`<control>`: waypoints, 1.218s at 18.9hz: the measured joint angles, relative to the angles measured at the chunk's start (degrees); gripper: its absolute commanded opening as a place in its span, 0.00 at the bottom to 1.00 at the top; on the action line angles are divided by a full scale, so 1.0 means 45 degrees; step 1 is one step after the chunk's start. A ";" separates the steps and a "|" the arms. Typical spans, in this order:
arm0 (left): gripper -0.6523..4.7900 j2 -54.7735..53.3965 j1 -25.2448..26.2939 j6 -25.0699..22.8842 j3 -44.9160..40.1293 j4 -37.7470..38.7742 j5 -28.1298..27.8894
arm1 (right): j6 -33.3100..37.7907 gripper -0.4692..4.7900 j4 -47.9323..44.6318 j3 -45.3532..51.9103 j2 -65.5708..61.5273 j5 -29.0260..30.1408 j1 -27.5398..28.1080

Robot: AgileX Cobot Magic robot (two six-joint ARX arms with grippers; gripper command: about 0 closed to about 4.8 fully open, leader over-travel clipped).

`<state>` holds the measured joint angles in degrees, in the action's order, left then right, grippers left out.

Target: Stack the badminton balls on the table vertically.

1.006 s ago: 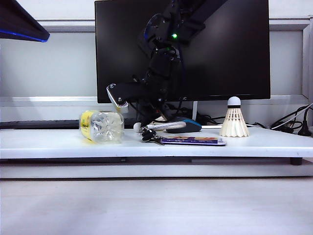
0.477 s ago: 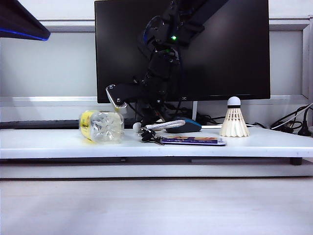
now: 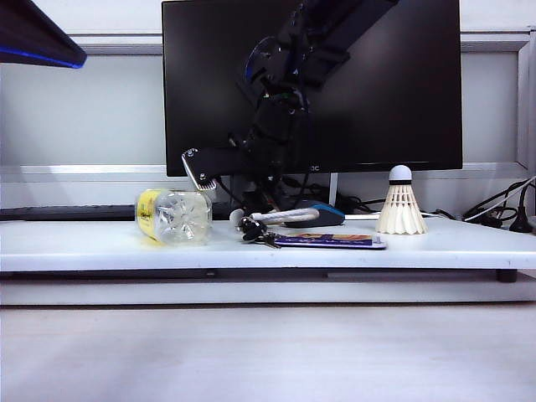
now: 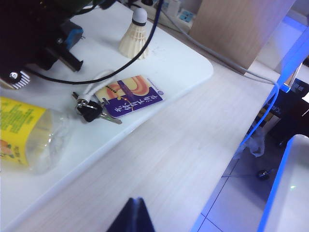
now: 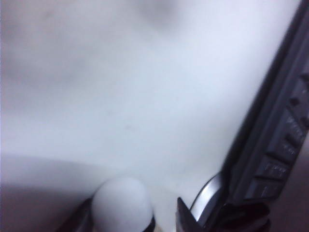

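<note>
Badminton balls are well apart on the white table, not stacked. We see the upright badminton ball standing on its skirt toward the right end, in front of the monitor. Of the second badminton ball only the rounded white tip shows, low near the middle of the table, just right of a plastic bottle lying on its side and just behind a bunch of keys and a printed card.

The right gripper reaches down at the middle, its fingers on either side of that tip with a gap showing, so we read it as released. A keyboard lies beside it.

The left gripper hangs over the near wood surface, left of the table's things; only a dark tip shows, and it is closed and empty.
</note>
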<state>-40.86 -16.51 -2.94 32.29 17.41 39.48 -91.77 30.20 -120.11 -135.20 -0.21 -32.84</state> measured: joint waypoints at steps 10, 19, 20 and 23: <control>0.11 0.0000 0.0000 0.0000 0.0000 0.0000 0.0005 | 0.0044 0.36 -0.0384 -0.0092 -0.0282 -0.0049 -0.0005; 0.11 0.0000 0.0000 -0.0005 0.0000 0.0000 0.0005 | 0.0899 0.34 -0.0612 -0.0053 -0.0282 -0.0369 -0.0015; 0.11 0.0000 0.0000 -0.0005 0.0000 0.0000 0.0005 | 0.0996 0.34 -0.0646 -0.0039 -0.0277 -0.0369 -0.0015; 0.11 0.0000 0.0000 -0.0005 0.0000 -0.0005 0.0005 | 0.1462 0.34 -0.0743 -0.0024 -0.0214 -0.0476 -0.0015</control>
<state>-40.86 -16.51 -2.96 32.29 17.39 39.51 -85.19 26.85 -120.22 -136.16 -2.35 -32.91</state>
